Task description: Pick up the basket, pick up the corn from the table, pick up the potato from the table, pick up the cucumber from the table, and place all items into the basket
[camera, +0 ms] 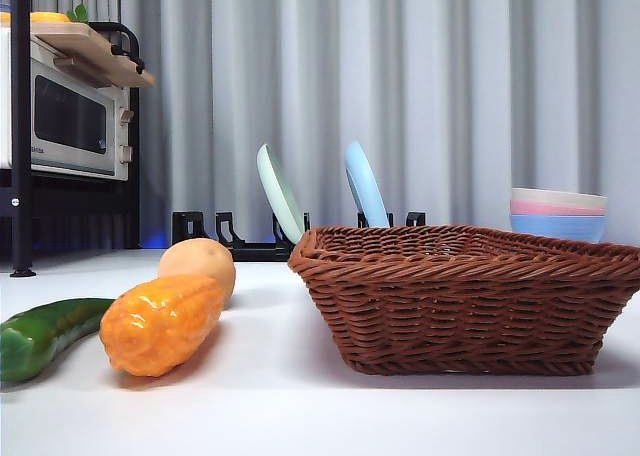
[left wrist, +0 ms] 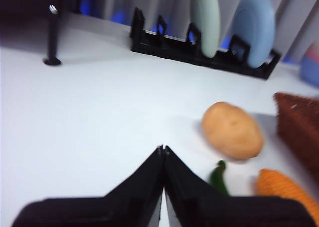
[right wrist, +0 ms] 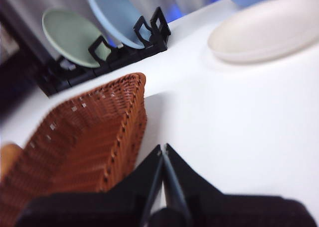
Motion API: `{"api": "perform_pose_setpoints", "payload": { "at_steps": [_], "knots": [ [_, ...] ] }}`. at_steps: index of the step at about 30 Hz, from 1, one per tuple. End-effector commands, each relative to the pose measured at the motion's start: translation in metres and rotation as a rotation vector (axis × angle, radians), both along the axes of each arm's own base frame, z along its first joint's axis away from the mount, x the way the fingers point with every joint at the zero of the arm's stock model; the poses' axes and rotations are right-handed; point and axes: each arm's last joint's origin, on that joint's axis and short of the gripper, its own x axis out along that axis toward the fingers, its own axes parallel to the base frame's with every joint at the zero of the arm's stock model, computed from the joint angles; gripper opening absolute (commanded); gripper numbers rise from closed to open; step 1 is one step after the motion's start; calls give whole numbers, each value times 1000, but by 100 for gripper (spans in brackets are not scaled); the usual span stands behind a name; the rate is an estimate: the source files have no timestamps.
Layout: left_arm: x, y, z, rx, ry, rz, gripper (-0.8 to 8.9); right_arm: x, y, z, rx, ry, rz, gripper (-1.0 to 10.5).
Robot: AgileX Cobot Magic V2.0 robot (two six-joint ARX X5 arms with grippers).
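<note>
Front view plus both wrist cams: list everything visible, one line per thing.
basket: 1, brown wicker, on table, nothing seen inside
corn: 1, orange, beside basket
potato: 1, tan, behind corn
cucumber: 1, dark green, beside corn
table: 1, white
plate rack: 1, black, behind basket
upright plates: 2, green and blue, in rack
flat plate: 1, cream, on table
bowls: stacked, pastel
microwave: 1, on shelf
left hand: shut, near potato
right hand: shut, beside basket
</note>
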Motion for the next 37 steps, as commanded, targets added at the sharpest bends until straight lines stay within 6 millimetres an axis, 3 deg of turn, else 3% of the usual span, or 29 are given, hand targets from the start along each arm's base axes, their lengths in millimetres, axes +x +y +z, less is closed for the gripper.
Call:
{"api": "perform_pose_setpoints", "payload": {
  "at_steps": [1, 10, 21, 29, 37],
  "knots": [
    [1, 0, -4, -94, 22, 14, -3, 1, 0, -5, 127, 44, -25, 1],
    [1, -1, 7, -107, -51, -16, -6, -1, 0, 7, 130, 12, -21, -9],
    [-2, -2, 54, -1, 20, -71, -7, 7, 1, 61, 18, -9, -1, -9],
    [18, -7, 101, 68, 95, -193, -7, 34, 4, 107, -102, 53, 32, -8],
    [49, -16, 130, 69, 249, -377, -4, 69, 14, 130, -171, 263, 298, -2]
  ]
}}
